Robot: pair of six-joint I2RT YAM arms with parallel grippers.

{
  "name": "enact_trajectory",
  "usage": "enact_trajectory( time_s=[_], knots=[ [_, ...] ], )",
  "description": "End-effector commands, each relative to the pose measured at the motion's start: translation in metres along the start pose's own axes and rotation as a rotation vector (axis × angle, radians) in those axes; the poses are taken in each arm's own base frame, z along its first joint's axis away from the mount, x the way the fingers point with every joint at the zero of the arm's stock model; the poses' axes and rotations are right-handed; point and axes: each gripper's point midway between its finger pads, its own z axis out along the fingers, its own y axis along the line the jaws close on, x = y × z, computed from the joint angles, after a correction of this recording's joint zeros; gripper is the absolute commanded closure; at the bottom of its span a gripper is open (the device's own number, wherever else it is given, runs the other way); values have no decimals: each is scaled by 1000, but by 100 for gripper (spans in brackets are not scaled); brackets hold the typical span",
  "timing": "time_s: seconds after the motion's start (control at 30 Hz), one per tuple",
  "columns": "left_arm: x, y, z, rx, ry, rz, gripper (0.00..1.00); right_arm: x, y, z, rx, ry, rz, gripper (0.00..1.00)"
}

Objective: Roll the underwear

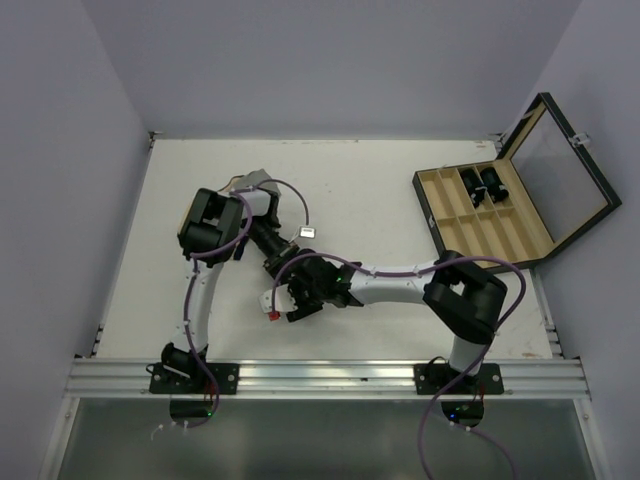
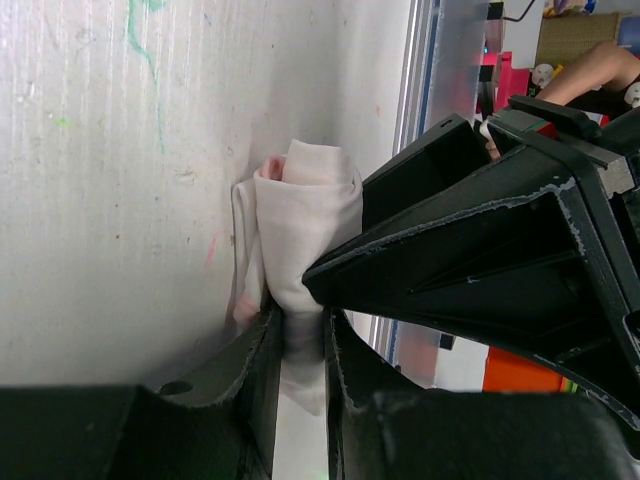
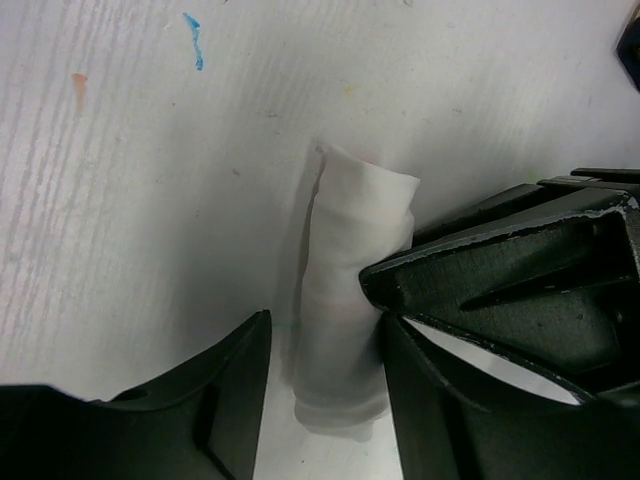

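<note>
The underwear [image 2: 305, 215] is a tight white roll with a little pink trim at its end, lying on the white table. My left gripper [image 2: 303, 325] is shut on one end of the roll. In the right wrist view the roll [image 3: 352, 290] lies between the fingers of my right gripper [image 3: 325, 345], which is open. The roll rests near the right finger, with a gap to the left finger [image 3: 225, 400]. A left-arm finger [image 3: 510, 270] presses against its side. From above, both grippers [image 1: 288, 290] meet at mid-table and cover most of the garment.
A wooden compartment box [image 1: 480, 220] with its lid open stands at the back right, with dark rolled items in its far cells. A small white tag [image 1: 307, 232] lies behind the grippers. A metal rail [image 1: 320, 378] runs along the table's near edge.
</note>
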Motion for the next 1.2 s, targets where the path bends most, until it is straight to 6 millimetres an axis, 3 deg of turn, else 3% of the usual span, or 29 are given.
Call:
enact_trajectory(
  time_s=[0.0,0.2,0.37,0.53,0.77,0.97,1.0,1.17],
  knots=[
    [17,66,10,-124,100,221,97,10,14,25,-32,-5,-37,51],
    [25,63,14,-105,106,211,97,17,10,35,2,10,-50,61],
    [27,61,16,-95,102,210,97,24,21,42,-44,29,-43,65],
    [25,58,17,-91,87,214,89,37,42,44,-134,75,-27,63],
    [8,48,4,-109,14,249,69,45,75,43,-304,114,36,81],
    [-24,37,-48,-208,-185,305,53,51,98,32,-393,143,106,91],
    [-30,36,-64,-256,-228,339,52,53,100,31,-395,150,130,92],
    [-40,28,-103,-376,-335,370,44,52,104,30,-417,157,209,92]
  ],
)
